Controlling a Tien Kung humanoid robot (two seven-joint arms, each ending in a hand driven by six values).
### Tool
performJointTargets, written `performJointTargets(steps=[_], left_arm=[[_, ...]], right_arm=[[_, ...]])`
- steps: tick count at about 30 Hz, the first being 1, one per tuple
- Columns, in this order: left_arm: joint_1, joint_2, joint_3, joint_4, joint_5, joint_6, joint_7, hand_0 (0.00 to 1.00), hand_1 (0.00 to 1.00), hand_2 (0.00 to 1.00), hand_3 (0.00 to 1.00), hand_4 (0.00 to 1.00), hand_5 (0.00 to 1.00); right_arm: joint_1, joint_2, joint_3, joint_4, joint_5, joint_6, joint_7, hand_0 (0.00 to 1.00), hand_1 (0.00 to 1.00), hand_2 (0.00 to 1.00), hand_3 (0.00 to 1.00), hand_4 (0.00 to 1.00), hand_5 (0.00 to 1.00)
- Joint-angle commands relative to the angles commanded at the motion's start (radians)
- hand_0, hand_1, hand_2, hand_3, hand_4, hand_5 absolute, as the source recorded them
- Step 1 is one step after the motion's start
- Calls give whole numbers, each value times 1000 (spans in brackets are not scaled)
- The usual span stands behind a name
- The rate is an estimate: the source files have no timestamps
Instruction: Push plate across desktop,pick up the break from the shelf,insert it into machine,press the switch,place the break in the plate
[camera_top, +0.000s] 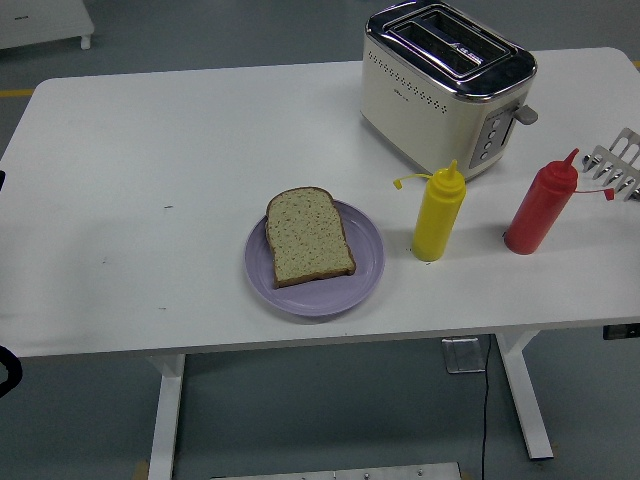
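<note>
One bread slice (308, 236) – lilac plate (366, 275), white table (150, 150)

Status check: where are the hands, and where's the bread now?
Both hands out of view. Bread slice lies flat on purple plate, near table edge. Toaster slots empty. Yellow bottle stands between plate and toaster.

White table (150, 150) carries: purple plate (366, 272) (bread slice (307, 237) lies on it), cream toaster (445, 85), yellow squeeze bottle (438, 213), red squeeze bottle (541, 204), metal rack (618, 164) at right edge.
</note>
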Motion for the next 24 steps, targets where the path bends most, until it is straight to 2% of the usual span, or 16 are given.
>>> performJointTargets(steps=[24], left_arm=[[-8, -1, -7, -1, -1, 2, 2, 824, 863, 926, 797, 633, 998]], right_arm=[[2, 5, 50, 3, 45, -6, -31, 811, 767, 765, 719, 470, 567]])
